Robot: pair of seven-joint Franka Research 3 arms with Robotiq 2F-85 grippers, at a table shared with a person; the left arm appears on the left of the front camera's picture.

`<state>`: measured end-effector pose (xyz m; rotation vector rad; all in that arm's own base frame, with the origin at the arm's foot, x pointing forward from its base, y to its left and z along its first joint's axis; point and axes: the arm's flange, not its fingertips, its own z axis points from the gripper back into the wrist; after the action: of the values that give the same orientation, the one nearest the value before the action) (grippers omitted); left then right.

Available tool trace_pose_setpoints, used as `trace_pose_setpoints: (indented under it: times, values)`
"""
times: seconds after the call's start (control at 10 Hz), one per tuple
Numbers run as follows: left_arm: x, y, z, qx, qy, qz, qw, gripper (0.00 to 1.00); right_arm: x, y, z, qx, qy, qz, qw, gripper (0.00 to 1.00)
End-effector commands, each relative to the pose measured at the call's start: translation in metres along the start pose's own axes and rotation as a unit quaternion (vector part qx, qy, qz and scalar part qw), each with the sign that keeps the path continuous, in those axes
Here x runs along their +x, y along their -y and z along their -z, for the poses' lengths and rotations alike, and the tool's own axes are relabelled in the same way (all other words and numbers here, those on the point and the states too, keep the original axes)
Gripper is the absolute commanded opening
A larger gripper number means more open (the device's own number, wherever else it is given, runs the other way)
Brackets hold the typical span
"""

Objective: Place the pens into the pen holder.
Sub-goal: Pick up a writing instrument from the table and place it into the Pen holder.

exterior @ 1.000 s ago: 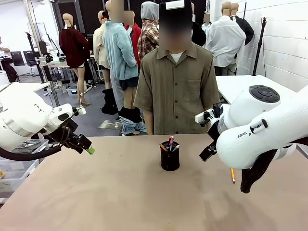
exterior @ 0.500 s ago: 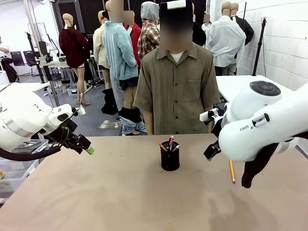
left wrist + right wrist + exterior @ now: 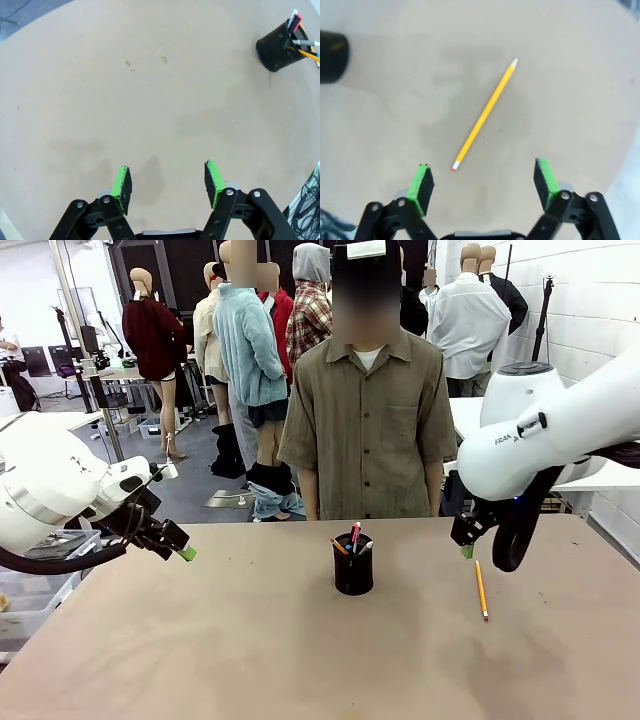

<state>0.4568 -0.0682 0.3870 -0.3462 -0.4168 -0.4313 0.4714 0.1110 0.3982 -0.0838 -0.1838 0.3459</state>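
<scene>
The black mesh pen holder (image 3: 353, 572) stands upright mid-table before me, with pens (image 3: 354, 536) poking out. An orange-yellow pencil (image 3: 481, 589) lies flat, well off to its right.

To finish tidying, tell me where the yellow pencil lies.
Front view: the yellow pencil lies flat on the table, right of the black cup, beside the right gripper.

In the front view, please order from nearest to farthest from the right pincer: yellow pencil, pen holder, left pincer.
1. yellow pencil, lying on the right side.
2. pen holder, at the middle.
3. left pincer, far left.
</scene>
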Motion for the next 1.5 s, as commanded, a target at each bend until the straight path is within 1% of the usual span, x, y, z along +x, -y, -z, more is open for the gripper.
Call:
trace_pose_setpoints:
  times: [0.0, 0.1, 0.2, 0.4, 0.7, 0.9, 1.0, 1.3, 1.4]
  values:
    - [0.001, -0.004, 0.001, -0.003, 0.006, 0.009, 1.000, 0.76, 0.032, 0.002, 0.025, 0.008, -0.053, 0.030, 0.998, 1.00]
    - [0.001, -0.004, 0.001, -0.003, 0.006, 0.009, 1.000, 0.76, 0.041, 0.008, 0.036, 0.020, -0.065, 0.034, 0.997, 1.00]
    - [0.001, -0.004, 0.001, -0.003, 0.006, 0.009, 1.000, 0.76, 0.043, 0.011, 0.051, 0.026, -0.082, 0.046, 0.995, 1.00]
    - [0.001, -0.004, 0.001, -0.003, 0.006, 0.009, 1.000, 0.76, 0.051, 0.009, 0.072, 0.032, -0.089, 0.061, 0.994, 1.00]
    - [0.001, -0.004, 0.001, -0.003, 0.006, 0.009, 1.000, 0.76, 0.043, 0.012, 0.088, 0.051, -0.092, 0.084, 0.991, 1.00]
    - [0.001, -0.004, 0.001, -0.003, 0.006, 0.009, 1.000, 0.76, 0.038, 0.011, 0.094, 0.049, -0.096, 0.094, 0.990, 1.00]
    - [0.001, -0.004, 0.001, -0.003, 0.006, 0.009, 1.000, 0.76, 0.034, 0.011, 0.098, 0.047, -0.099, 0.101, 0.989, 0.93]
    - [0.001, -0.004, 0.001, -0.003, 0.006, 0.009, 1.000, 0.76, 0.034, 0.011, 0.110, 0.052, -0.116, 0.106, 0.986, 0.46]
    - [0.001, -0.004, 0.001, -0.003, 0.006, 0.009, 1.000, 0.76, 0.034, 0.011, 0.111, 0.055, -0.115, 0.099, 0.987, 0.27]
